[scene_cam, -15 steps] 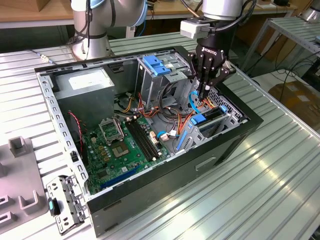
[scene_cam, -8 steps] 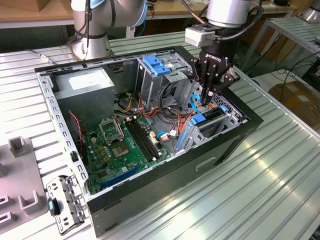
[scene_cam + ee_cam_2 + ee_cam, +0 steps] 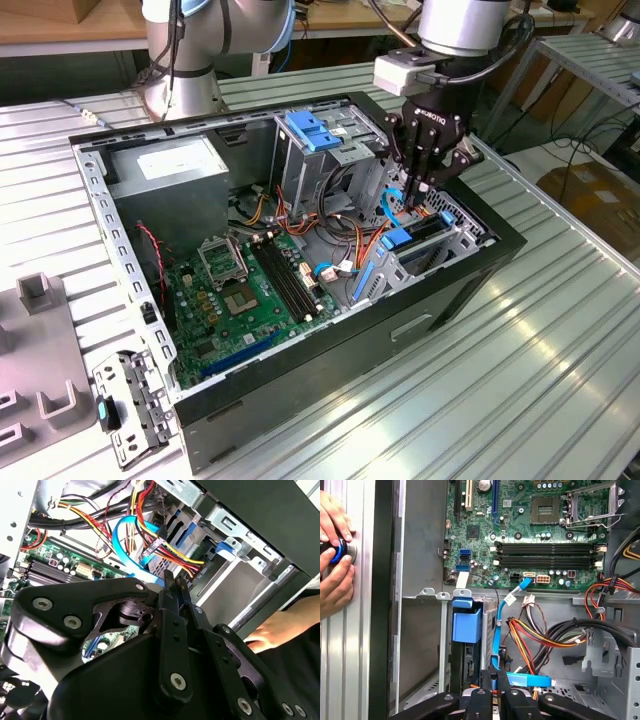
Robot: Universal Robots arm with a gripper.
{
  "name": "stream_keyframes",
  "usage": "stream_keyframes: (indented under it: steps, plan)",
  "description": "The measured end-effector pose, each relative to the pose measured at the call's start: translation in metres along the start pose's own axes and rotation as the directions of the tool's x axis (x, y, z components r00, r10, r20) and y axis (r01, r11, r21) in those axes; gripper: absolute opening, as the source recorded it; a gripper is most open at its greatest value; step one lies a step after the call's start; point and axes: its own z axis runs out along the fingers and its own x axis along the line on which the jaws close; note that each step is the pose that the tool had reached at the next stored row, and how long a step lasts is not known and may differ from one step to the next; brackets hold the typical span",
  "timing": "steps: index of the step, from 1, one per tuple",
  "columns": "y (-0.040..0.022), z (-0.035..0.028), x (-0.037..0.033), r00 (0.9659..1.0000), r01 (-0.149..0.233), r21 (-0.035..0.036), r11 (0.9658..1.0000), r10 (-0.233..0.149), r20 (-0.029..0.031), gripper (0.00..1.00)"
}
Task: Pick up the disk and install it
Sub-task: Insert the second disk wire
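The disk stands on edge in the low drive bay at the case's front corner. Little of it shows besides its blue carrier rail (image 3: 398,238), which is also the blue block (image 3: 466,624) in the first wrist view. My gripper (image 3: 415,195) hangs straight above that bay, inside the open computer case. Its black fingers are shut together in both wrist views, tips (image 3: 493,676) (image 3: 176,582) beside a light-blue data cable (image 3: 499,625). I see nothing clearly held between them.
The case (image 3: 330,380) lies open on a slatted metal table, motherboard (image 3: 250,290) up. A grey power supply (image 3: 180,165) sits at the back, and a tall cage with a blue latch (image 3: 318,130) beside my gripper. Cable bundles (image 3: 540,630) crowd the bay. A person's hands (image 3: 332,555) rest on a blue button outside the case.
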Motion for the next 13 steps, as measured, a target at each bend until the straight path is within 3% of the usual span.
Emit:
stream_keyframes:
  steps: [3,7,11,13]
  plan:
    - [0.0006,0.0011,0.0048,0.9999,0.0,0.0063,1.0,0.0,0.015,0.16]
    - [0.0016,0.0029,0.0134,0.9992,0.0,0.0133,0.9999,0.0,0.0405,0.16]
    - [0.0031,0.0044,0.021,0.9989,0.001,0.0172,0.9999,-0.002,0.0468,0.16]
    - [0.0042,0.0056,0.0264,0.9984,0.002,0.0194,0.9998,-0.003,0.0572,0.16]
